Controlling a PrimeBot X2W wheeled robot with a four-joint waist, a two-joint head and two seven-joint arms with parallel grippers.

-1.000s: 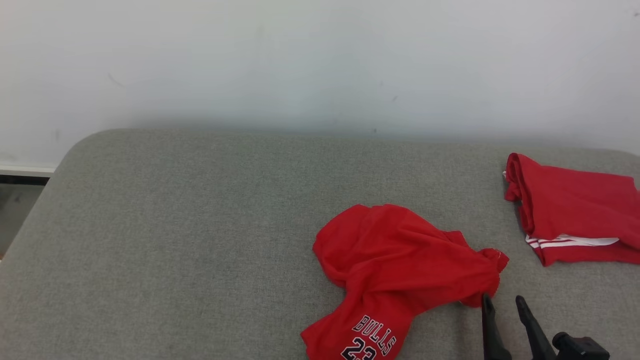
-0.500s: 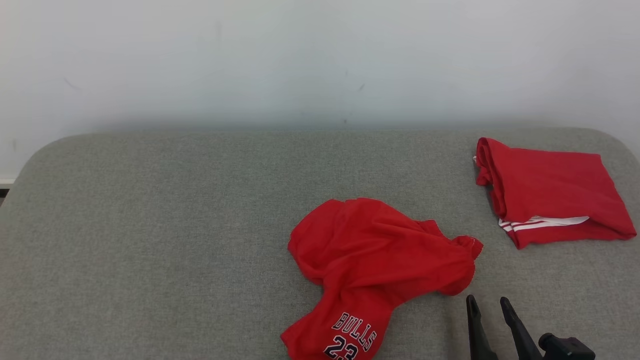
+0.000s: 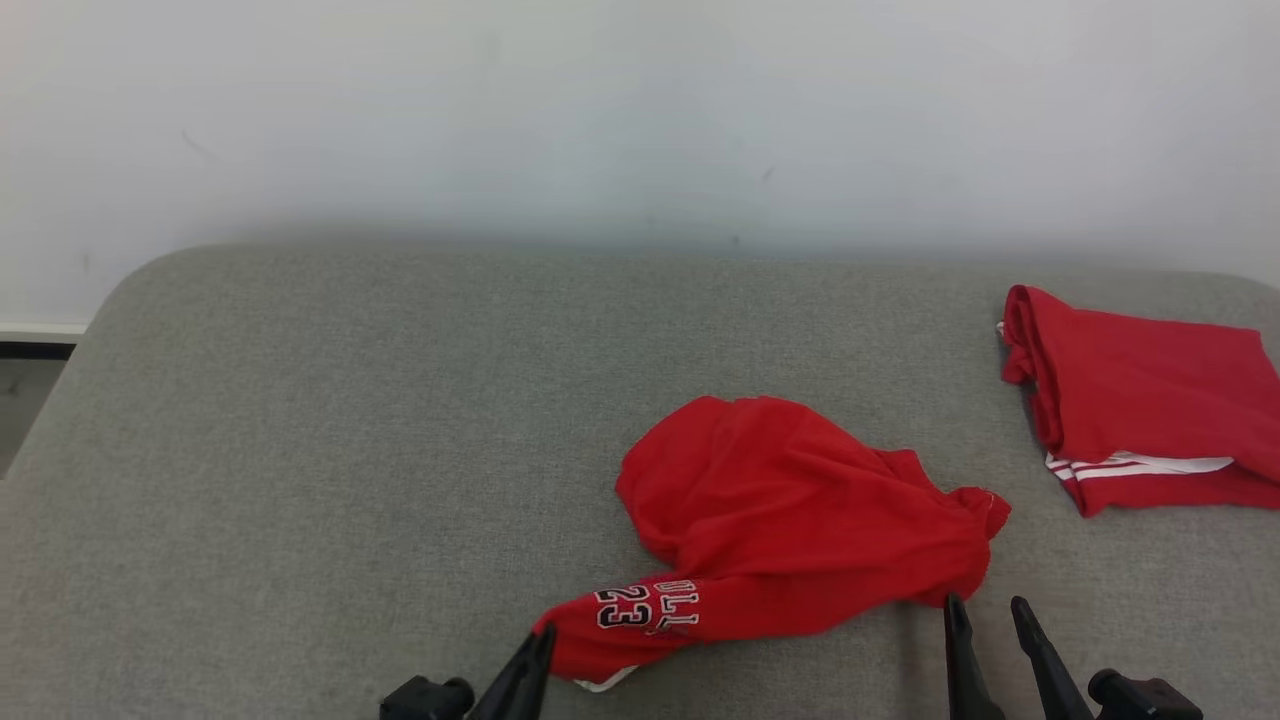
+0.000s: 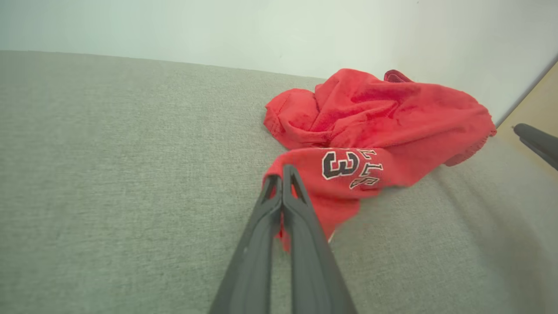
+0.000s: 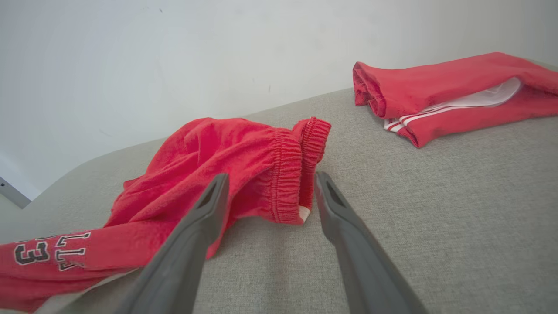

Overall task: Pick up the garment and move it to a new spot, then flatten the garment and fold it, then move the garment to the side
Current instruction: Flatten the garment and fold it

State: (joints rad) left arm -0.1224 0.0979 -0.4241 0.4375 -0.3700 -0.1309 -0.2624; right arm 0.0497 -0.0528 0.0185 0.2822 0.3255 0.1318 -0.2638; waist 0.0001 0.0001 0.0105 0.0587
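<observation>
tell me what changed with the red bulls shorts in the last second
The left gripper came in at the lower left and shut on the printed leg end of the crumpled red Bulls shorts, which has swung to the robot's left, its print now turned sideways. The right gripper stayed open beside them; the folded red garment with white stripes kept its place on the grey cushion. The camera shifted.

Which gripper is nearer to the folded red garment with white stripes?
Right. The right gripper is in front of the folded garment, toward its left; the left gripper is farther left, beyond the crumpled shorts, gripping their leg.
</observation>
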